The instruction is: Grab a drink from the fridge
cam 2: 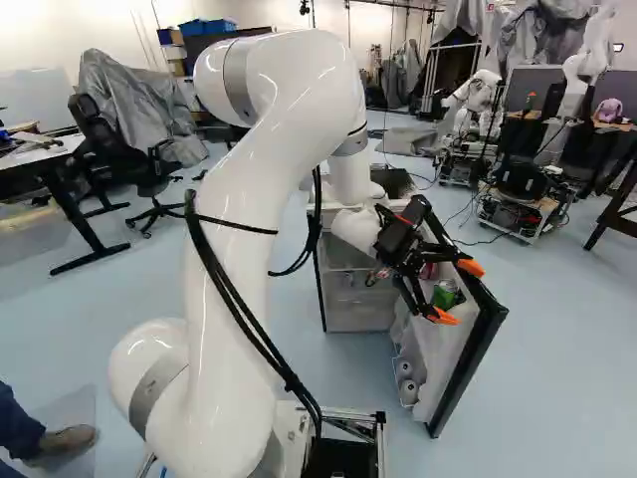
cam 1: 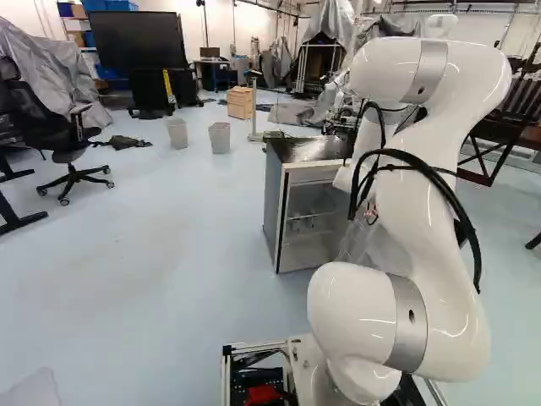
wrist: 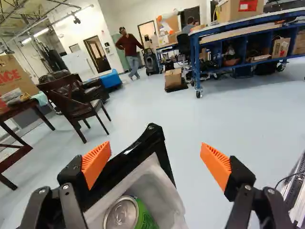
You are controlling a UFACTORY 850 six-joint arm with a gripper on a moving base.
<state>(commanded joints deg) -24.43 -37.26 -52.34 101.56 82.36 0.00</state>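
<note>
My gripper hung at the open fridge door, its jaws released and spread wide, grasping nothing. In the left base view I was hidden behind my own white arm, which also covered part of the fridge. The green can, the drink nearest me, stood in the white door bin, under my jaws and nearer the finger on the door's side. The wrist view cut off its lower part; I saw its silver top and a slice of green side. Whether that finger touched the door's black edge, I could not tell. In the right base view one of my fingers partly covered the can, and a red thing beside it was too hidden to name. Lower in the door sat two grey round things, too small to make out. The contents on the shelf inside the fridge were blurred behind my arm's cables.

The can's side bore markings too partial for me to make out. Large red lettering ran across a cardboard box, cut off at its side, and another carton carried a red label.
</note>
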